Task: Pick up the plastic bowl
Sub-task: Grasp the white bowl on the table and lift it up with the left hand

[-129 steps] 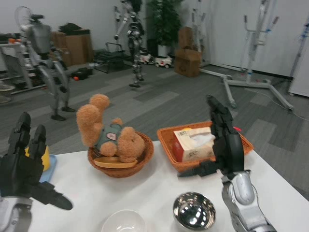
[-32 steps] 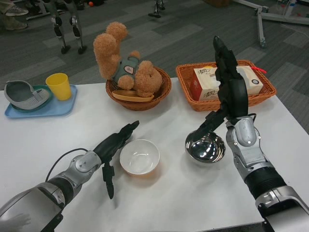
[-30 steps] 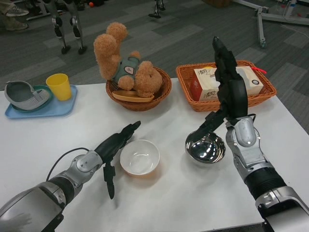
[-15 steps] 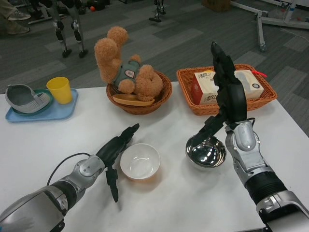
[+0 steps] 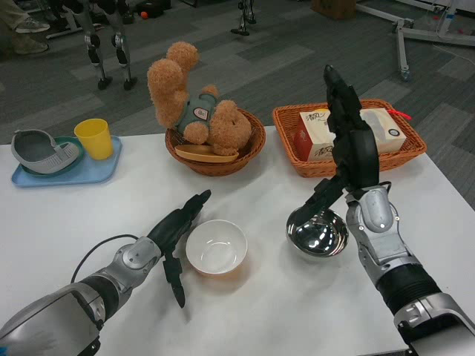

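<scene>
white plastic bowl (image 5: pixel 216 247) sits upright, mouth up, round with no long axis, mid-table. left hand (image 5: pixel 173 231) lies just beside its left rim, fingers spread, holding nothing. right hand (image 5: pixel 350 148) raised, fingers apart, partly hiding the tissue box (image 5: pixel 319 133).

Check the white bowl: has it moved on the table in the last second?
No. The white bowl keeps its spot left of the steel bowl; the small shift is the camera's. The left hand is beside it, not gripping.

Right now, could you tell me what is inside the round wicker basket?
A teddy bear lies in the round wicker basket, over a flat tan wooden piece. The basket's bottom is covered.
</scene>
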{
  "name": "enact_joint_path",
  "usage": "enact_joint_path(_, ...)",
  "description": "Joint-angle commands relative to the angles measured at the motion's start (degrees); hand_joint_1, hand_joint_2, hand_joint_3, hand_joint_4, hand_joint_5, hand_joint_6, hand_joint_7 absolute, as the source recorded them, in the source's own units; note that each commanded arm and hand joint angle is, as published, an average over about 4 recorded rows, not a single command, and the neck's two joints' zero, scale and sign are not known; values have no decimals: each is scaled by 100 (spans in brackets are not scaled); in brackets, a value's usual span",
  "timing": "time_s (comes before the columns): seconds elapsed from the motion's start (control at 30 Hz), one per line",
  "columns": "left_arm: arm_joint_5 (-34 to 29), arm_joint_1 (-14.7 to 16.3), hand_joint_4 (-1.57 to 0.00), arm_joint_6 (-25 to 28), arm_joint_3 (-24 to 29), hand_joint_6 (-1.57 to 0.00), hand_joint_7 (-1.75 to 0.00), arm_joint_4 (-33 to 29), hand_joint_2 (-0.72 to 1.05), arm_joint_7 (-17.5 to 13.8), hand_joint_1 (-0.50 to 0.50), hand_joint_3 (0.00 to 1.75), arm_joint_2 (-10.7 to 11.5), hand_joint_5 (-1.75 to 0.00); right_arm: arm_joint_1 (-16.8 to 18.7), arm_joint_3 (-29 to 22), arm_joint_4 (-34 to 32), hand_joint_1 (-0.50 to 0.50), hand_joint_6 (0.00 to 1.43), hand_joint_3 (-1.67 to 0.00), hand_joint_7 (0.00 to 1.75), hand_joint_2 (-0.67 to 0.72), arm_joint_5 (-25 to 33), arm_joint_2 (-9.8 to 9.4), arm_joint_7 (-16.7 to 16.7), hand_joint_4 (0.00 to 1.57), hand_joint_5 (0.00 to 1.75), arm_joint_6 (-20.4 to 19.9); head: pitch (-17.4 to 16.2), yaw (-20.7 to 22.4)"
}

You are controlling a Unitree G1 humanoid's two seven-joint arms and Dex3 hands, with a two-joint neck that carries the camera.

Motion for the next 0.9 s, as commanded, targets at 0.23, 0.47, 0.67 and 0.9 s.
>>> enact_joint_path(0.23,-487,-231,0,151,-810,0,0,20,-55,203,-50,0,48,0,28,30,-62,-46,0,0,7,72,77,6,-11,0,0,-43,-18,21)
enact_joint_path(0.47,-1305,-363,0,235,-1621,0,0,11,-55,208,-50,0,48,0,28,30,-69,-46,0,0,7,72,94,6,-11,0,0,-41,14,48)
enact_joint_path(0.67,-1577,-416,0,270,-1836,0,0,-4,-55,214,-50,0,44,0,28,39,-69,-46,0,0,7,72,101,6,-2,0,0,-41,22,85)
enact_joint_path(0.9,-1876,-420,0,270,-1942,0,0,-7,-55,199,-50,0,-26,0,28,43,-64,-46,0,0,7,72,125,-3,-7,0,0,-41,36,173)
